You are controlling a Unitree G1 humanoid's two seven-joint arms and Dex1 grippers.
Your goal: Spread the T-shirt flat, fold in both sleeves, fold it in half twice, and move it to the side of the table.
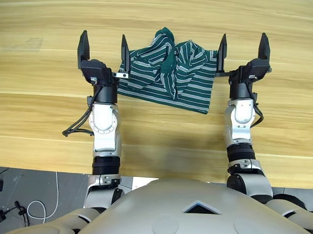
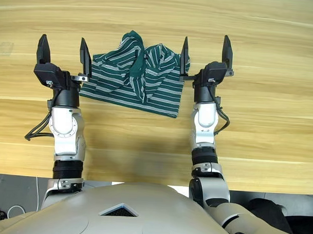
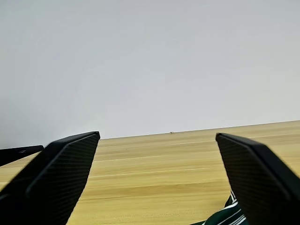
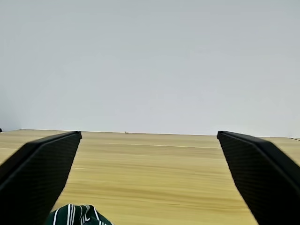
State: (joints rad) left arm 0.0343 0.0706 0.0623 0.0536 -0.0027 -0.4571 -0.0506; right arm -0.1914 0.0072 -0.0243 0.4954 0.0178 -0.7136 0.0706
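T-shirt (image 1: pixel 165 76) is lying bunched and creased on the table (image 1: pixel 38 113), between your two grippers, with a dark hump of cloth rising at its far edge. You are looking at a garment not yet spread, with no sleeve folded in and no halving begun, so I am judging every step of the task as outstanding. Your left gripper (image 1: pixel 104 40) is standing with its fingers wide apart and holding nothing, its inner finger at the shirt's left edge. Your right gripper (image 1: pixel 243 40) is doing likewise at the right edge. Whether either inner finger is touching cloth, I cannot tell. Bare wood is running out broadly beyond the shirt and to both sides, giving you room for spreading and for the final move aside. The near table edge is lying well back from the shirt, toward you.
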